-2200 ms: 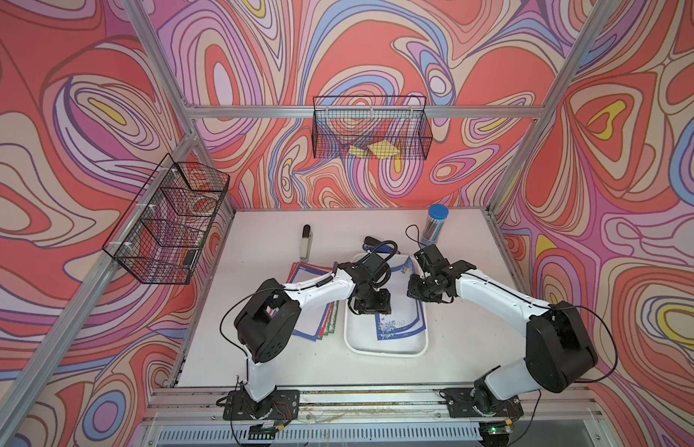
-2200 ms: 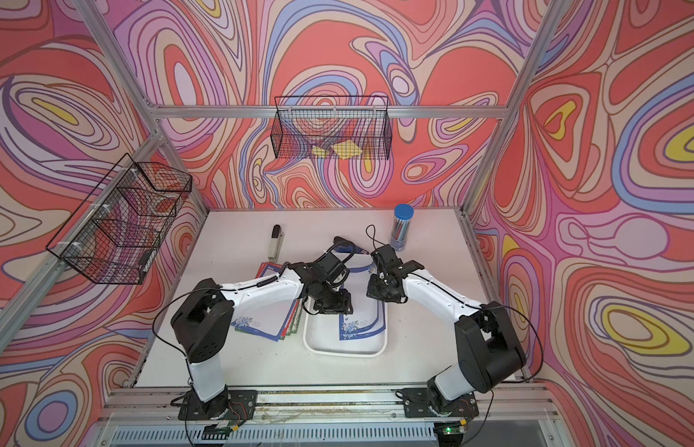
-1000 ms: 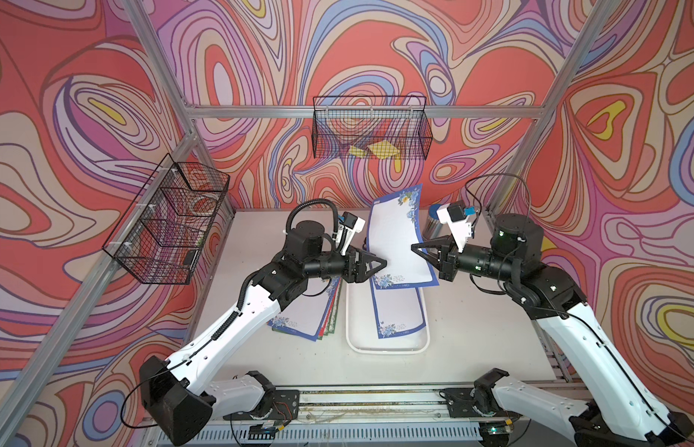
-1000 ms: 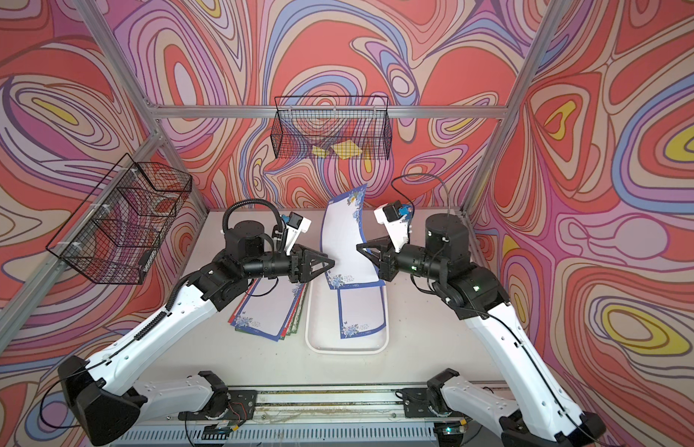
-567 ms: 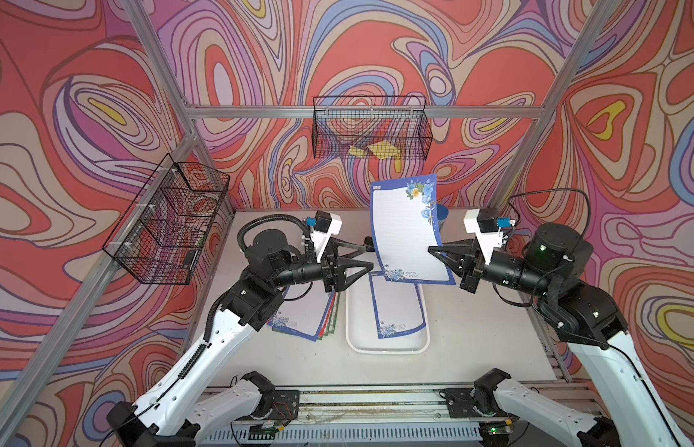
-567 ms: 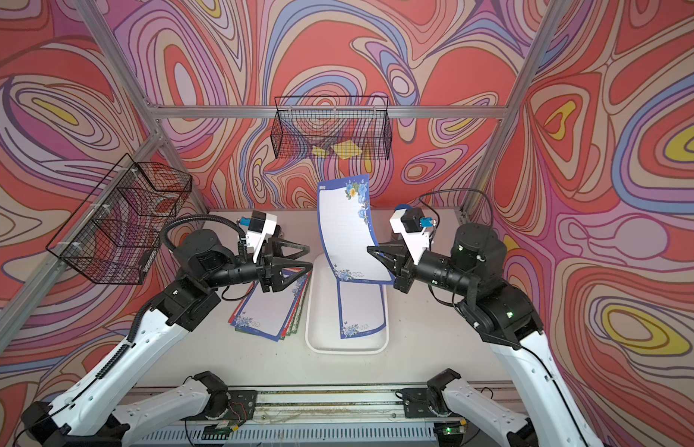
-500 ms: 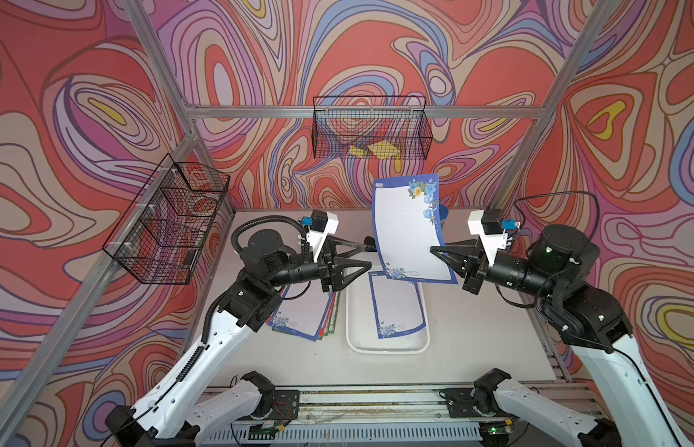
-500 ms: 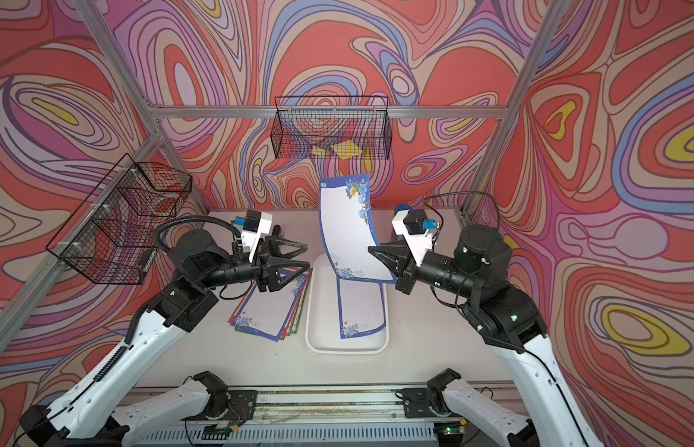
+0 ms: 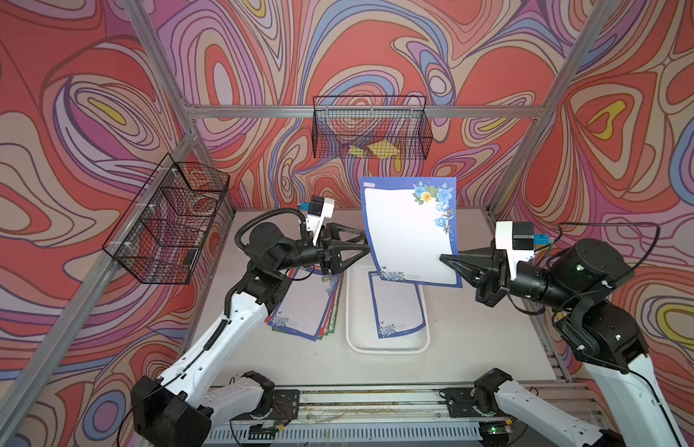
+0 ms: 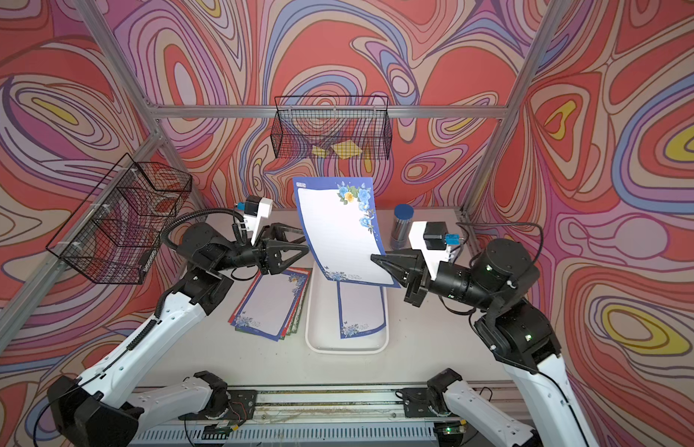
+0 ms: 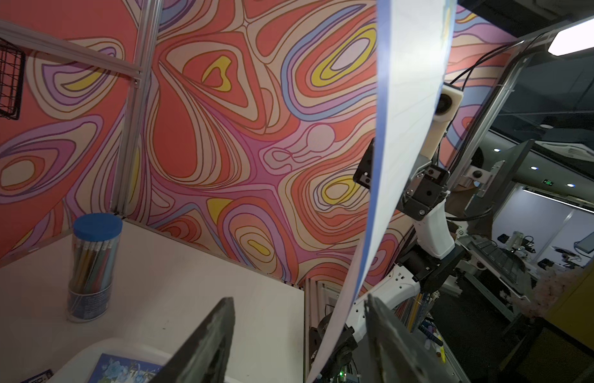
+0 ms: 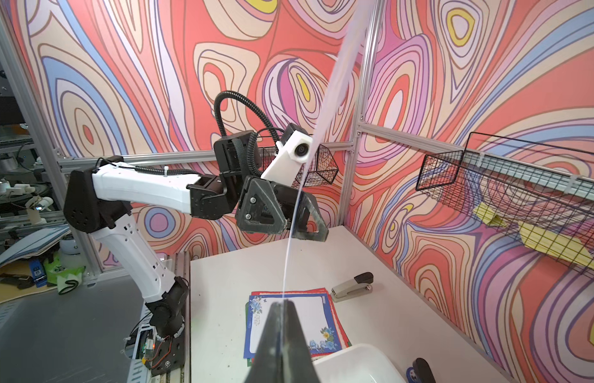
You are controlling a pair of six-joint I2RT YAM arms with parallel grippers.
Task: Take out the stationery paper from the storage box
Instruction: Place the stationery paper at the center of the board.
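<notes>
**One claw off the sheet**

Our left gripper (image 9: 364, 240) is off the stationery paper (image 9: 409, 232): jaws apart at its edge. Right gripper (image 9: 443, 257), arm reaching level, pinches it upright above the storage box (image 9: 388, 348).

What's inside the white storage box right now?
One blue-bordered sheet lies flat in the storage box. Its far end is hidden in both top views by the lifted sheet pinched in the right gripper. Whether more sheets lie under it cannot be seen.
</notes>
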